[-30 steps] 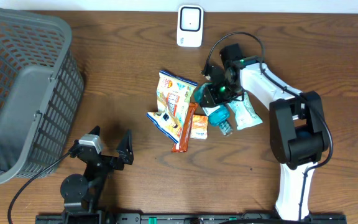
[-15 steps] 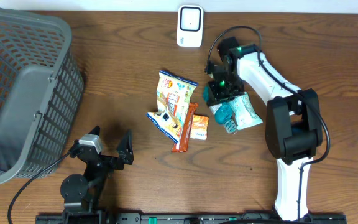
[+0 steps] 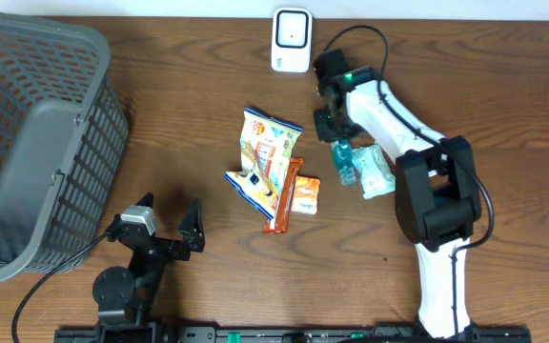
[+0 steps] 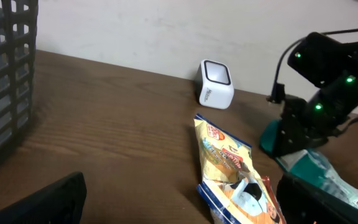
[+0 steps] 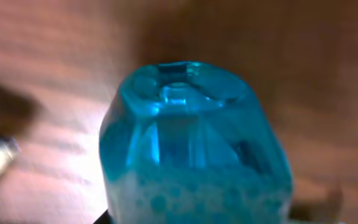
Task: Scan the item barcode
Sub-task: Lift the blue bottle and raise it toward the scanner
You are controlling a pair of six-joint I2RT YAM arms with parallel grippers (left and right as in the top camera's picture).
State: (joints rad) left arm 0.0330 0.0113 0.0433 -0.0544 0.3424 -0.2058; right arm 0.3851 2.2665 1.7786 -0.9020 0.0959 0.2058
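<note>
The item is a clear blue bottle (image 3: 343, 162), and my right gripper (image 3: 335, 131) is shut on it at the right side of the pile of snacks. In the right wrist view the blue bottle (image 5: 194, 149) fills the frame, its end pointing away over the wood, and it hides the fingers. The white barcode scanner (image 3: 292, 40) stands at the table's back edge, a little left of the gripper, and the left wrist view shows the scanner (image 4: 215, 84) too. My left gripper (image 3: 166, 232) rests open near the front edge, its fingers (image 4: 48, 199) wide apart with nothing between them.
A yellow snack bag (image 3: 265, 157), an orange bar (image 3: 279, 195) and a small orange packet (image 3: 305, 193) lie mid-table. A teal and white packet (image 3: 377, 171) lies beside the bottle. A grey basket (image 3: 36, 143) fills the left side.
My right gripper has closed on the blue bottle and turned it, still beside the teal and white packet. The left arm has not moved.
</note>
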